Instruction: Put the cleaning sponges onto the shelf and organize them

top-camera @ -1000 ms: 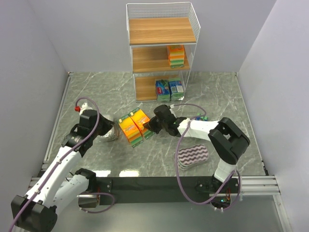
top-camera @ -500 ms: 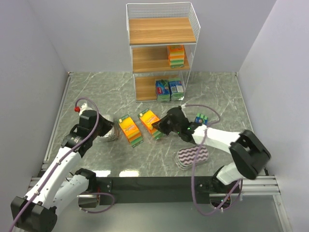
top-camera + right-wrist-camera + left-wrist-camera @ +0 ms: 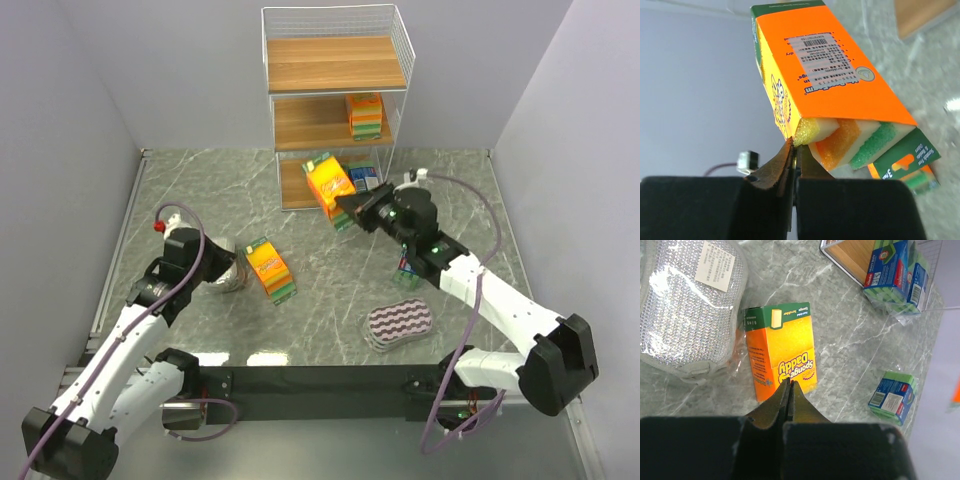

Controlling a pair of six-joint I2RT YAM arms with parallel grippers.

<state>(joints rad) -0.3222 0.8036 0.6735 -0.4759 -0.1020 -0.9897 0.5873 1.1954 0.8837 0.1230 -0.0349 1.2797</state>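
The white wire shelf (image 3: 335,25) stands at the back. One orange-yellow sponge pack (image 3: 364,115) sits on its middle tier, and two blue-green packs (image 3: 895,270) stand at its bottom tier. My right gripper (image 3: 350,208) is shut on the edge of a second orange pack (image 3: 328,183), which shows close in the right wrist view (image 3: 830,85). It holds the pack in the air in front of the bottom tier. My left gripper (image 3: 789,383) is shut and empty, above a third orange pack (image 3: 782,352) lying on the table (image 3: 270,270). The silvery-grey oval pack (image 3: 690,305) lies beside it.
The purple-white striped oval pack (image 3: 400,322) lies on the table at the front right. A blue-green pack (image 3: 892,395) lies on the table, partly under my right arm in the top view (image 3: 408,272). White walls close in the marble table (image 3: 450,190).
My right gripper has lifted one orange pack off the table and carried it up and back toward the shelf. The left arm has not moved.
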